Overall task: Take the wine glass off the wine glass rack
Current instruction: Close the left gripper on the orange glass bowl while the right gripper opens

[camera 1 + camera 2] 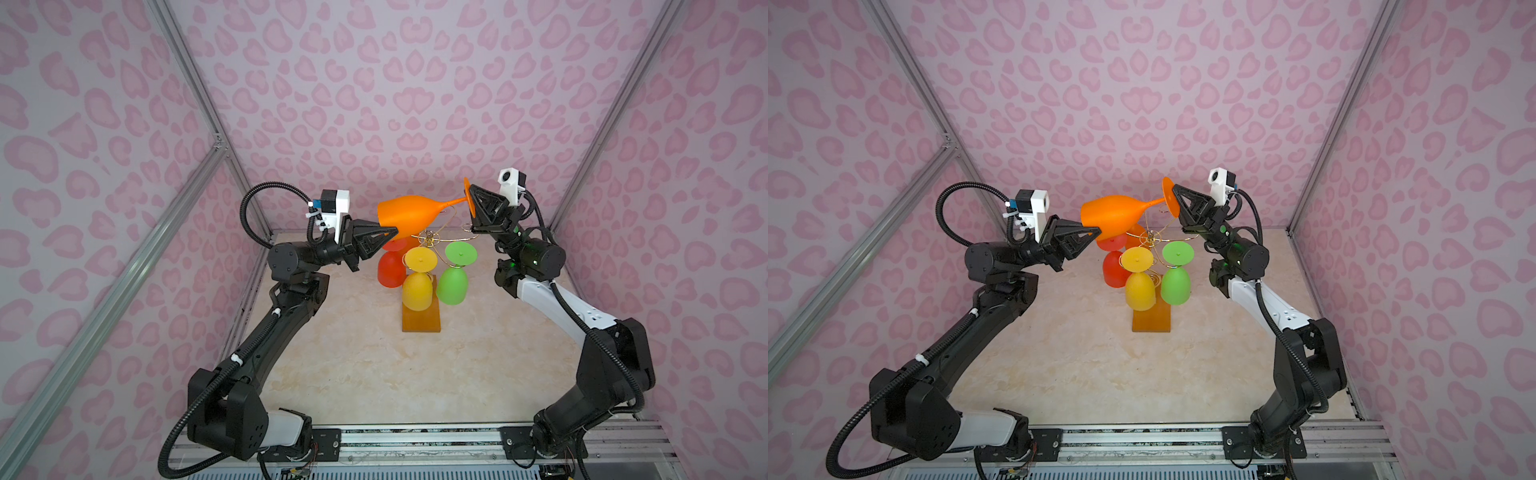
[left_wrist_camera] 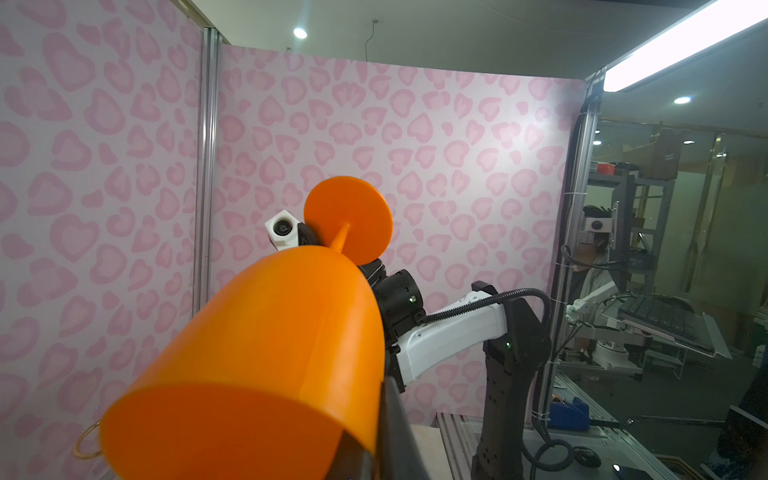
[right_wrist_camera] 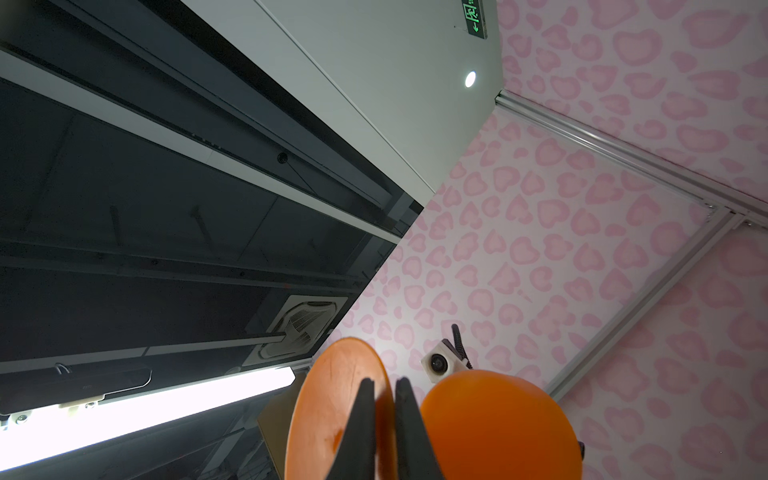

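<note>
Above the wine glass rack (image 1: 420, 324) I see the orange wine glass (image 1: 403, 216) sideways, w/ left gripper (image 1: 392, 232) pinching its bowl rim, right gripper (image 1: 471, 197) pinching its foot.

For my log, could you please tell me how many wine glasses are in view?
4: orange glass held sideways above the rack; red glass, yellow glass and green glass hanging upside down on it. An orange patch behind them may be a fifth.

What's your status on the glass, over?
Both shut: left gripper on orange wine glass bowl, right gripper on its foot. Glass sideways, above wine glass rack, apparently free. Beneath hang red glass, yellow glass, green glass; nothing blocking.
</note>
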Controlling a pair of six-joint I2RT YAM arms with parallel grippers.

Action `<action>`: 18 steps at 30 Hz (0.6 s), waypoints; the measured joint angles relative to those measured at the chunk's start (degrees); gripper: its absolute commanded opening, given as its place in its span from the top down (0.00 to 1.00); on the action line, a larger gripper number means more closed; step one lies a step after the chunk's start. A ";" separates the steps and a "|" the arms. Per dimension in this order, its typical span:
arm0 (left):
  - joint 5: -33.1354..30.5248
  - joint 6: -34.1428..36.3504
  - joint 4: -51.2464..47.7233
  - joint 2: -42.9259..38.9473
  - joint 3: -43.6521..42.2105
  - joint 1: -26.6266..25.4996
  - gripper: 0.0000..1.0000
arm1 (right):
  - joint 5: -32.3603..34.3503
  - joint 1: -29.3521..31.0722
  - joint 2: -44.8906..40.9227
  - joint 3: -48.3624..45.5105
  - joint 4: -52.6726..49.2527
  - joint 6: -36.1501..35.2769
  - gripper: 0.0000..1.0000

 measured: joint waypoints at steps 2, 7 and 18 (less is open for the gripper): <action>0.07 0.00 -0.07 -0.37 -0.22 0.00 0.96 | -0.50 -0.11 0.04 0.00 -0.20 -0.09 0.85; -0.50 0.07 -0.04 -2.27 -0.37 0.04 0.96 | -0.57 -1.38 0.04 0.09 -0.13 -0.26 0.71; -0.26 4.28 -7.48 -8.13 -0.13 -0.66 0.98 | -1.51 -7.21 -2.43 -0.94 -2.23 -2.60 0.60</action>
